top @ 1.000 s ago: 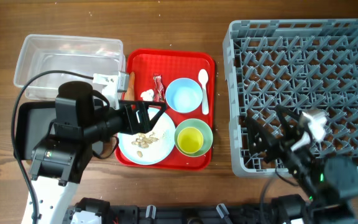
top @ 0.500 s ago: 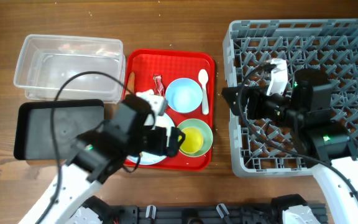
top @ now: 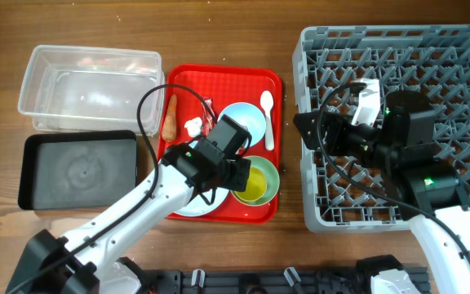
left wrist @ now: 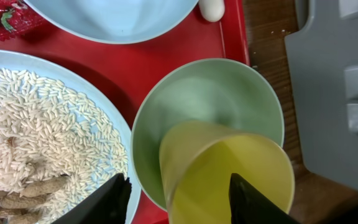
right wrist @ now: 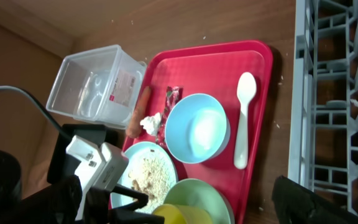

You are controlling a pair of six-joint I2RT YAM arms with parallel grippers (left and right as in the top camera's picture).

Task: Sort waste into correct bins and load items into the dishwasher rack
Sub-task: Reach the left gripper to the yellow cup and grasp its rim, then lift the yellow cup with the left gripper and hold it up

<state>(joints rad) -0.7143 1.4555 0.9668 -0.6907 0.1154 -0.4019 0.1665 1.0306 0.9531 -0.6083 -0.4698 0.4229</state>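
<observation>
Left hand point(left wrist: 178, 186), fingers apart, straddles the rim of the yellow cup point(left wrist: 247, 168) in the green bowl point(left wrist: 210, 93); next, presumably: clamp, lift to dishwasher rack point(top: 463, 49).

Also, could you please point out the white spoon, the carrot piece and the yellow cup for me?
white spoon point(top: 268, 122): overhead view, on its handle.
carrot piece point(top: 169, 119): overhead view, at mid-length.
yellow cup point(left wrist: 229, 177): left wrist view, on its inner wall.

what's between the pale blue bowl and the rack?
The white spoon, lying on the red tray beside the pale blue bowl; then a strip of table before the dishwasher rack. Clearest overhead.
</observation>
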